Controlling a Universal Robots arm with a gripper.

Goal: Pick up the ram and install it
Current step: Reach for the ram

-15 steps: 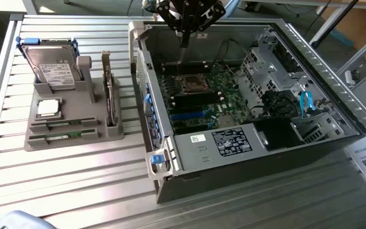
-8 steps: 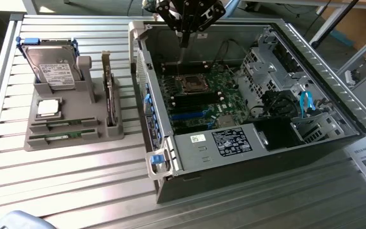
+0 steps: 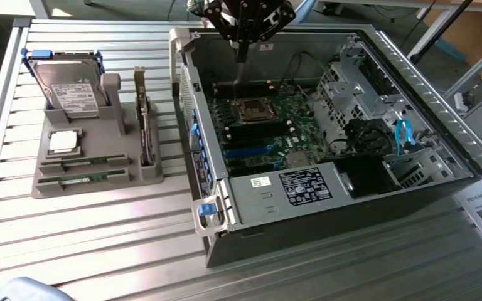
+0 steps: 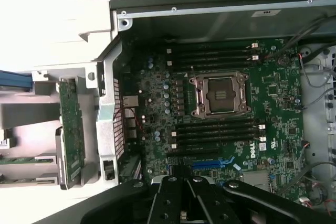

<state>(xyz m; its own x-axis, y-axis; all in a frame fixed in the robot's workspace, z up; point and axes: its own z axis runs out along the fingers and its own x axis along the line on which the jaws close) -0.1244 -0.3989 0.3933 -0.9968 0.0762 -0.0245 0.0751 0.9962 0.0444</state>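
Exterior camera sits high and off to one side, tilted down across the slatted table [image 3: 98,238], wide enough for the whole open computer case [image 3: 308,233] and the gray parts holder [image 3: 140,175] on the exterior view's left. Wrist camera rides above the gripper [image 4: 184,208], staring close down into the case. Both catch the motherboard [image 3: 291,103], its processor socket [image 3: 252,111] and the holder's near edge.

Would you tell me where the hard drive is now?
The hard drive stands in the grey holder on the exterior view's left, with the expansion card beside it in the same holder.
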